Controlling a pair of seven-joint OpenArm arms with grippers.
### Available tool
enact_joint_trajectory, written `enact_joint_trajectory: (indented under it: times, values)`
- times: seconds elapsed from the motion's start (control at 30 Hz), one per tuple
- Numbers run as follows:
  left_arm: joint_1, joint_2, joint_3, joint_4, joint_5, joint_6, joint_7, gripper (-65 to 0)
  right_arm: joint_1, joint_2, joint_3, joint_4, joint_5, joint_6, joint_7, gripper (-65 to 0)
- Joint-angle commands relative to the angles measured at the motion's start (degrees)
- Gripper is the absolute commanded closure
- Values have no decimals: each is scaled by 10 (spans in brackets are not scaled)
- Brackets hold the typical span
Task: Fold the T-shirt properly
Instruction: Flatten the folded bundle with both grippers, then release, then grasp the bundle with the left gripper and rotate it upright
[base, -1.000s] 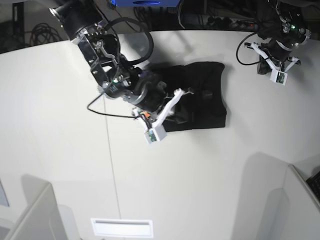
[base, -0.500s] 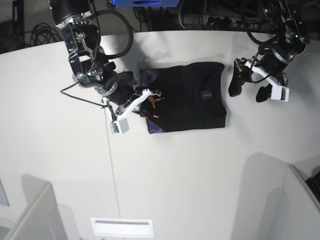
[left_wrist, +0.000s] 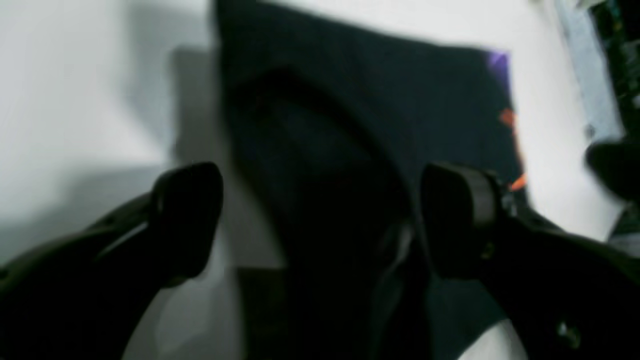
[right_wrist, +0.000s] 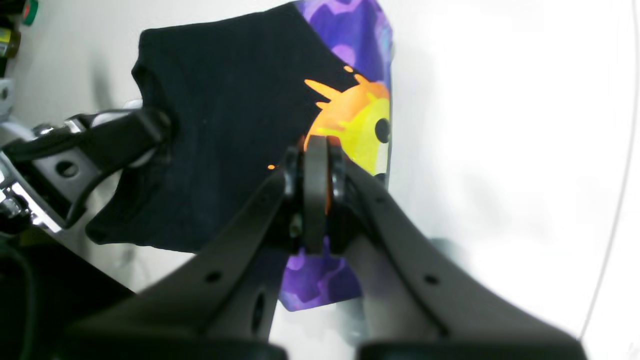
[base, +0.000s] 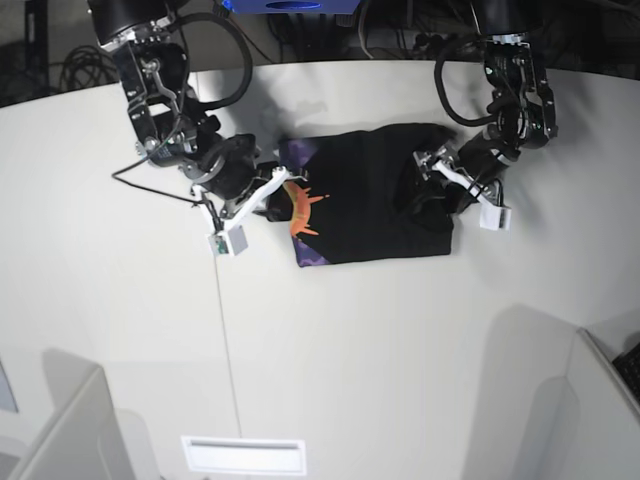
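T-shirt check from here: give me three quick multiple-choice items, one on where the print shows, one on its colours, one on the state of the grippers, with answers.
1. Where does the T-shirt's print show in the base view?
A. along its edge near the right gripper
B. in its middle
C. along its edge near the left gripper

2. What colours are in the print?
A. green and white
B. orange-yellow on purple
C. red on grey

3. How do the grippers stand?
A. both open
B. left gripper open, right gripper shut
C. left shut, right open

Answers: 1 A, the sun print lies at the shirt edge by the right arm. 2 B, the right wrist view shows those colours clearly. 3 B, the left wrist view shows fingers wide apart over the shirt; the right fingers are pressed together.
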Motion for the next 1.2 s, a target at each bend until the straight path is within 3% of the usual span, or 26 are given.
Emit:
enact_joint_trajectory:
  times: [0.0,0.13,0.23,0.37,0.47,0.63,0.67,0.87,1.17]
  values:
    - [-4,0,-1,-4,3,7,7,-589,2,2,11,11,3,6,12,0]
    - [-14,2,14,-27,3,38,5,-578,-5,2,34,11,3,6,12,0]
    - [-16,0,41,-39,3,42,4,-578,-17,2,61,11,3,8,12,0]
    - [-15,0,54,-43,7,43,5,-543,-33,1,97,11,4,64,12,0]
    - [-16,0,54,-46,55,43,7,-385,-55,-5,148,11,4,90,12,0]
    - [-16,3,55,-41,165,52,9,-36,-87,-5,218,11,4,90,12,0]
    - [-16,4,56,-41,181,52,13,0,-94,-4,236,11,4,90,12,0]
    - [-28,-7,122,-37,227,52,31,0,-135,-3,334,11,4,91,12,0]
    - [-73,-66,294,-35,344,52,31,0,-171,-4,428,10,4,96,12,0]
